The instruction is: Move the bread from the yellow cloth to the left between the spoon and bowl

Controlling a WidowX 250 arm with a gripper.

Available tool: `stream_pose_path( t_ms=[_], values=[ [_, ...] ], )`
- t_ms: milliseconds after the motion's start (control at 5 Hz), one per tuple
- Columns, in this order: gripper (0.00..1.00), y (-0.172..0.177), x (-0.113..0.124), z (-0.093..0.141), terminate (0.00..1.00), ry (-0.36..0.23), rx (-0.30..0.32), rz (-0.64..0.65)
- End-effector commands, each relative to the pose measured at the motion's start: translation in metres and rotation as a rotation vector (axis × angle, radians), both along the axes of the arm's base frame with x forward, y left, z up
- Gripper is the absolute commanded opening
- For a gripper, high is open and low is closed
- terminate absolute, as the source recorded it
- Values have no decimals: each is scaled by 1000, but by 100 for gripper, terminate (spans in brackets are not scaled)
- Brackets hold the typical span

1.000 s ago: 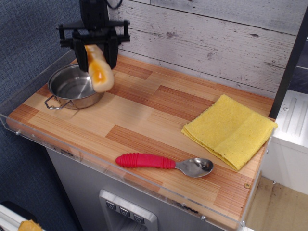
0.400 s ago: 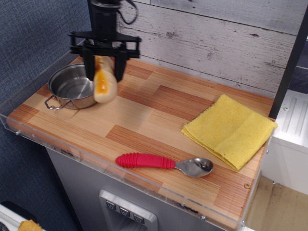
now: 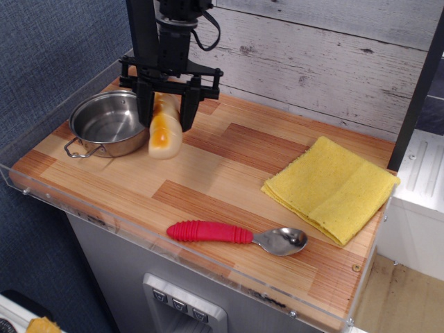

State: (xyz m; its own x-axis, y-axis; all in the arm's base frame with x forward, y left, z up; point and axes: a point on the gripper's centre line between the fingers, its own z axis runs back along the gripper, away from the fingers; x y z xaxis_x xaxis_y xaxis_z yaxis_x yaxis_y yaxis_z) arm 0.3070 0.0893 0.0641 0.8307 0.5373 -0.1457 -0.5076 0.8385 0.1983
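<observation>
Only one view, looking down at an angle on a wooden bench (image 3: 229, 180) with a clear plastic rim along its front and left edges.

At far left, black gripper (image 3: 168, 111) hanging straight down from a dark arm, jaws pointing at the bench. Jaws parted about as wide as the bread (image 3: 165, 129) and closed against its two sides, one finger (image 3: 146, 104) on the left, one on the right. Bread held roughly level, lengthwise toward the camera, orange-yellow glazed face showing, pale rounded near end a little above the bench surface.

Just left of the bread, the bowl (image 3: 107, 125): shiny steel, round, nothing visible inside, one wire loop handle showing at its front left. Bread's near end just beside the bowl's right rim; contact between them not clear.

Near the front edge, the spoon (image 3: 236, 235), lying flat, ribbed red handle pointing left, metal bowl to the right. Well apart from the bread, nearer the camera and to the right.

At right, the yellow cloth (image 3: 331, 187), folded, lying flat with one corner pointing toward the back wall, nothing on it. Well apart from gripper and bread.

Behind the bench, a whitewashed plank wall (image 3: 312, 55); at left, a blue textured panel.
</observation>
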Motion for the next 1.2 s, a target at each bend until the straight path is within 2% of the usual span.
stream_pose_path(
  t_ms=[0, 200, 400, 600, 800, 1000],
  values=[
    [0, 3, 2, 2, 0, 10, 6, 10],
    [0, -47, 40, -19, 0, 31, 0, -6],
    [0, -27, 23, -20, 0, 47, -1, -19],
    [0, -24, 20, -16, 0, 44, -1, -15],
    [100, -21, 17, -12, 0, 31, -24, -6],
    [100, -13, 12, -11, 0, 37, -21, -7]
  ],
)
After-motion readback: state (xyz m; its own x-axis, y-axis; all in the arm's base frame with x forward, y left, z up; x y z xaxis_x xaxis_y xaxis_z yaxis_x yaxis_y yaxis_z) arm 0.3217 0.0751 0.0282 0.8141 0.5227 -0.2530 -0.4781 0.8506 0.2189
